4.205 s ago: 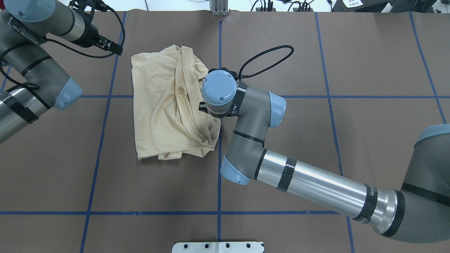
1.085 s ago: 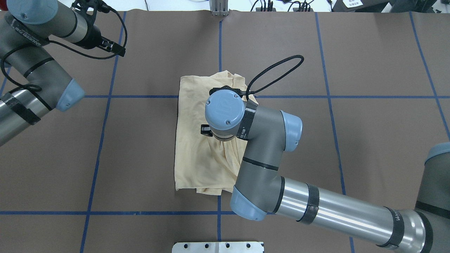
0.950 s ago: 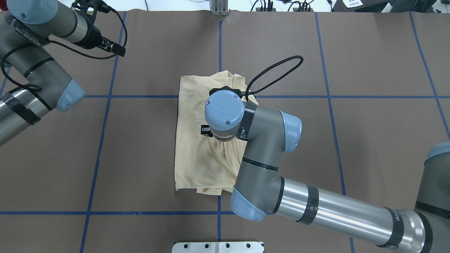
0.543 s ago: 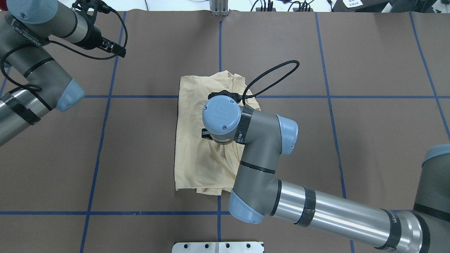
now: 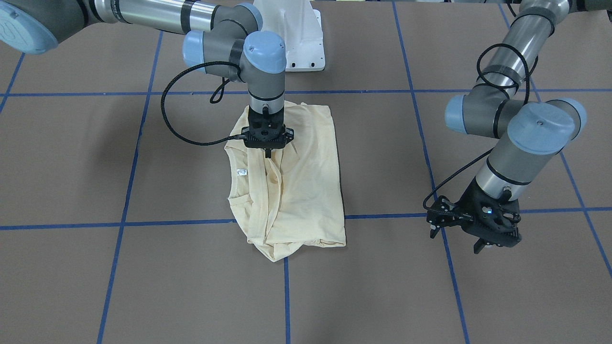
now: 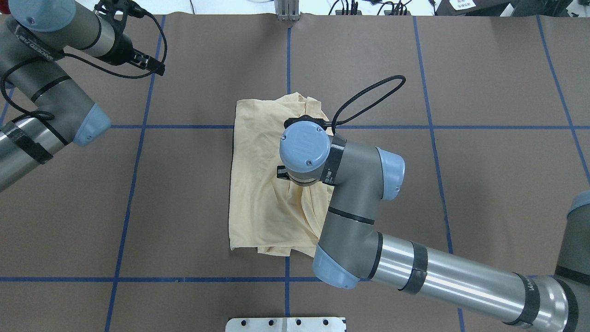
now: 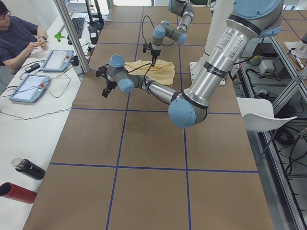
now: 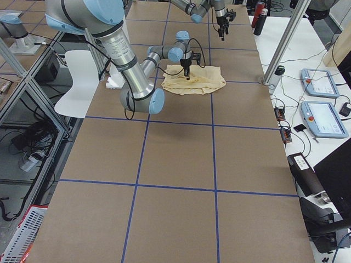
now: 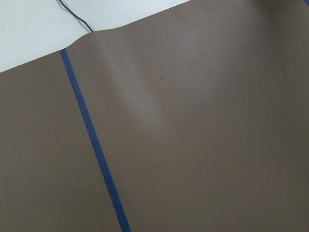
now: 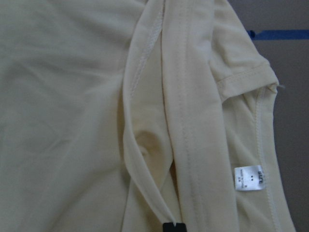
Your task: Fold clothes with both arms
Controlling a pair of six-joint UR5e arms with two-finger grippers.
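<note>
Front-facing view: T-shirt (image 5: 306, 181) lies half-folded at the centre of the table (image 5: 430, 296); right gripper (image 5: 267, 152) is pinched narrow on a raised fold near the neck label (image 5: 242, 172); left gripper (image 5: 455, 241) is held well apart, fingers spread, empty
Overhead view: the pinch is hidden under the right arm (image 6: 350, 193); creases are drawn toward it, suggesting tension for the next fold
Right wrist view: a fabric ridge is led to the fingertip (image 10: 173, 227)
Left wrist view: only table is shown
</note>
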